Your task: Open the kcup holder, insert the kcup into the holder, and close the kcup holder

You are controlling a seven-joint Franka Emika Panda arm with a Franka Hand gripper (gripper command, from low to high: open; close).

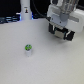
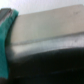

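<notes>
On the pale tabletop (image 1: 20, 65) the kcup (image 1: 28, 49) stands well apart from the spread, empty fingers (image 1: 62, 34).

Exterior high over table (image 1: 45, 60); wrist close-up.

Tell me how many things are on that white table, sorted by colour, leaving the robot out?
White with a green top: 1, the kcup.
Total: 1 on the table. The kcup holder cannot be made out for certain in either view, so it is not counted.
</notes>
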